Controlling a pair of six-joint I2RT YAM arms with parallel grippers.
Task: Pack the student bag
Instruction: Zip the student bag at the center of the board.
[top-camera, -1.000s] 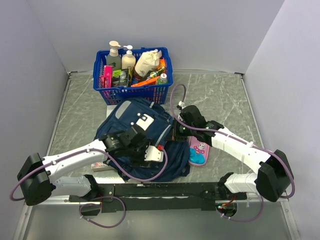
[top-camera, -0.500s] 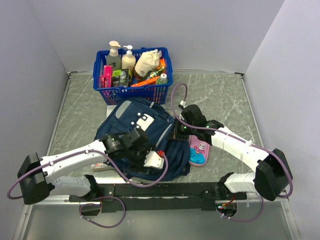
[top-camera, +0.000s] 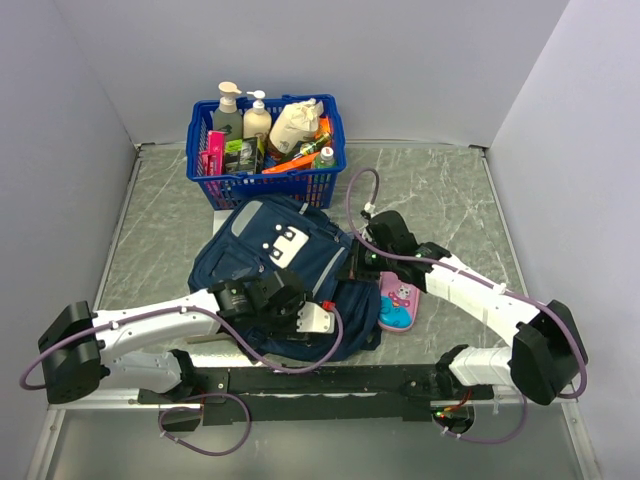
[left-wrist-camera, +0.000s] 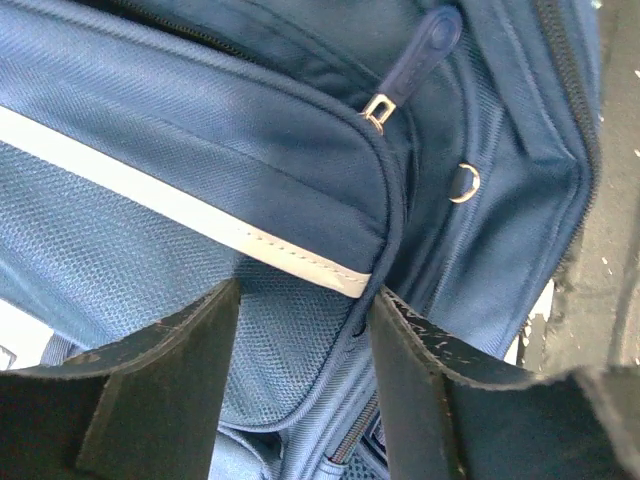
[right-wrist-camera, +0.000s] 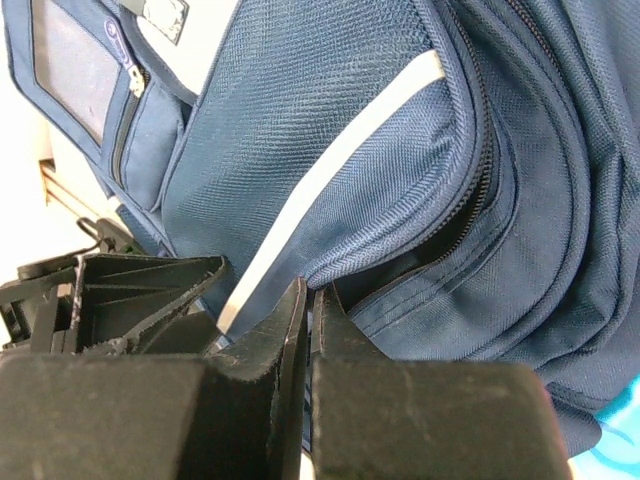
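The right gripper (right-wrist-camera: 310, 296) pinched the navy blue fabric backpack (top-camera: 255, 255), apparently anchoring it; the left gripper (left-wrist-camera: 300, 300) gaped open astride its pale-striped pocket (left-wrist-camera: 250, 150).

Grey marbled counter (top-camera: 440, 200): blue basket (top-camera: 265, 185) at the rear, navy bag (top-camera: 250, 260) at centre just in front of it, pink-teal pouch (top-camera: 398, 305) touching the bag's right side.

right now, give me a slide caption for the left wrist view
Left pincer open over the backpack's striped front pocket, zip pull just beyond
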